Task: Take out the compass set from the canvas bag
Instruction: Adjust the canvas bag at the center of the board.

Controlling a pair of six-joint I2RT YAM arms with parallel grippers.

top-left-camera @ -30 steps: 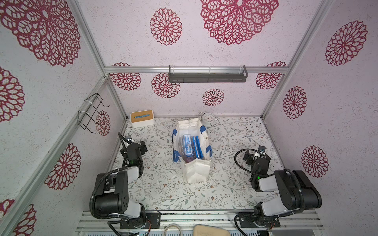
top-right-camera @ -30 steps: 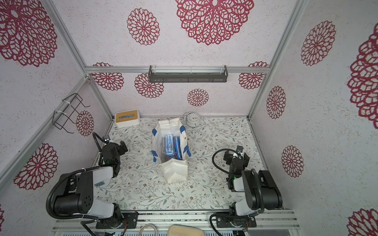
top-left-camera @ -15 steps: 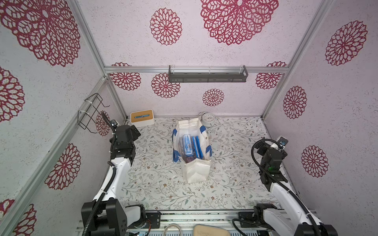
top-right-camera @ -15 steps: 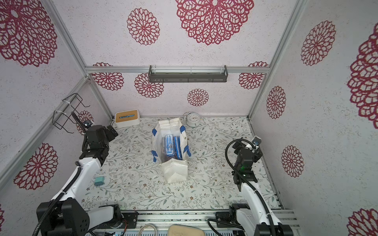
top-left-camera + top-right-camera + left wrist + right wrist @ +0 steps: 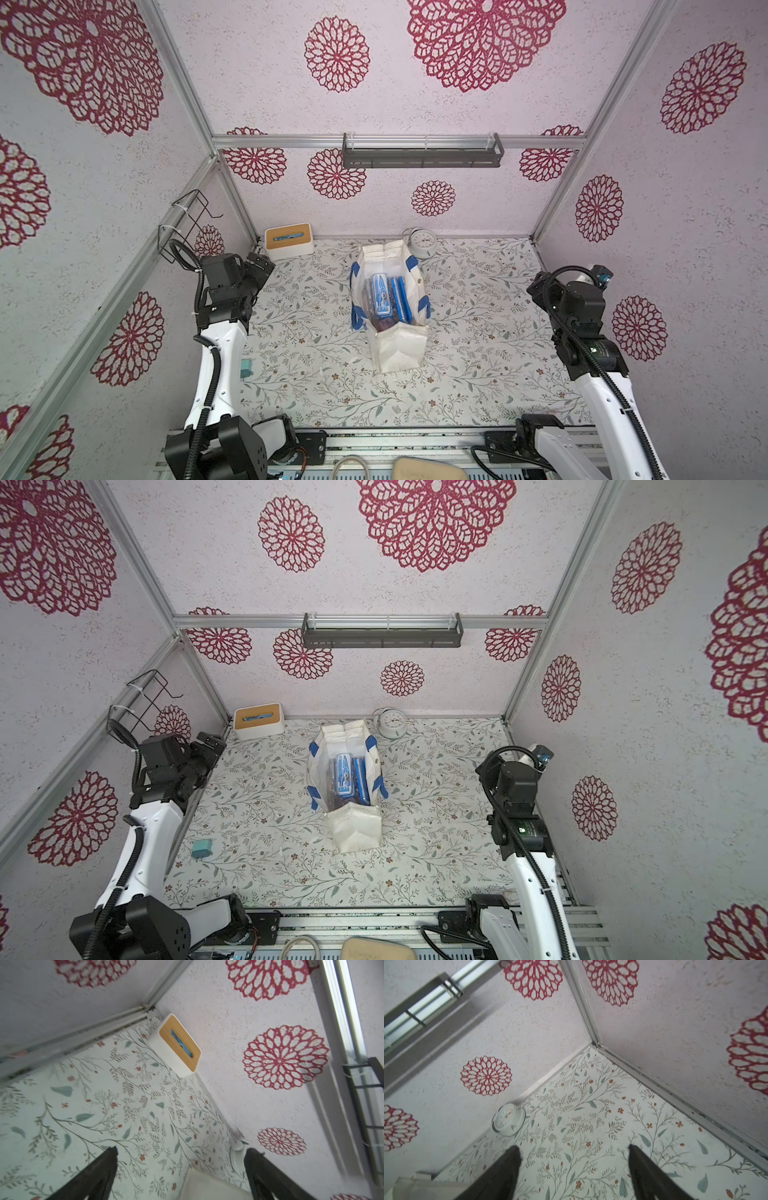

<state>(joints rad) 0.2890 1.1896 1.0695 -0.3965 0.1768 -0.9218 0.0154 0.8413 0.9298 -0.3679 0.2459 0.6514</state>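
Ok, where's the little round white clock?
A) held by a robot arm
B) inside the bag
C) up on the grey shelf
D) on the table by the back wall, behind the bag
D: the clock sits on the table by the back wall, just behind the canvas bag.

Both top views look down over the whole table [image 5: 291, 332], wrist cameras (raised, tilted) face its far corners

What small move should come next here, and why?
Probably swing the right gripper toward the canvas bag, above its open mouth: the compass set shows inside beside blue cases, and that gripper is open, empty and off to the side.
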